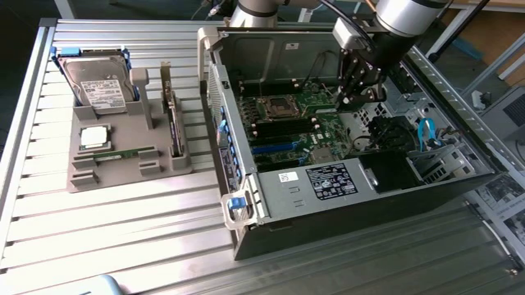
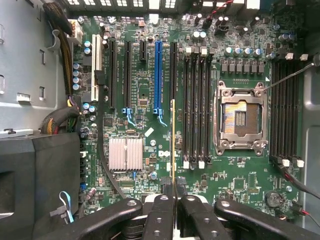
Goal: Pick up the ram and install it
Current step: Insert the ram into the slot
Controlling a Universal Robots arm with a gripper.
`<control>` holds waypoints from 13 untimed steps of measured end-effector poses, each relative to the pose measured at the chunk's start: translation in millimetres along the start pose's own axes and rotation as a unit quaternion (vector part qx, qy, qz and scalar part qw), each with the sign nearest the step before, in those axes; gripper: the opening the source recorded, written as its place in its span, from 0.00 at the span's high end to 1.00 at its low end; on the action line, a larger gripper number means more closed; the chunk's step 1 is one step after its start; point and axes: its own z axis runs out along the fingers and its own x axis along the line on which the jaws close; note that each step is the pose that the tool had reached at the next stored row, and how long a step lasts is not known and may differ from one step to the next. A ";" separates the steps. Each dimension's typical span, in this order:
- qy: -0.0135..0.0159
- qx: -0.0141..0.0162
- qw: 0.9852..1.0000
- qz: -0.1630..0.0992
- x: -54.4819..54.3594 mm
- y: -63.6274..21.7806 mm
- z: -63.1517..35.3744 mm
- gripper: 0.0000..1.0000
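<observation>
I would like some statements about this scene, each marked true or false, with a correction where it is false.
1. The pincer is shut on a ram stick. True.
2. The held ram is already seated in a memory slot. False: it is above the motherboard, beside the slots, not in one.
3. The processor socket on the motherboard is empty. True.
4. The hard drive lies inside the computer case. False: it rests on the grey holder outside the case, at the exterior view's left.
5. The grey holder has no ram left. False: another green stick lies in it.
6. The pincer is inside the open case. True.
</observation>
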 end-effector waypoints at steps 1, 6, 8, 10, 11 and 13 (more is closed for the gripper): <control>0.000 0.000 1.000 0.000 0.0 0.0 0.2 0.88; 0.000 0.000 1.000 0.000 0.0 0.1 1.4 0.88; 0.000 0.000 1.000 0.000 0.0 0.1 1.9 0.88; 0.000 0.000 1.000 0.000 0.1 0.2 2.6 0.88; 0.000 0.000 1.000 0.000 0.1 0.2 2.8 0.88; 0.000 0.000 1.000 0.000 0.1 0.3 3.2 0.88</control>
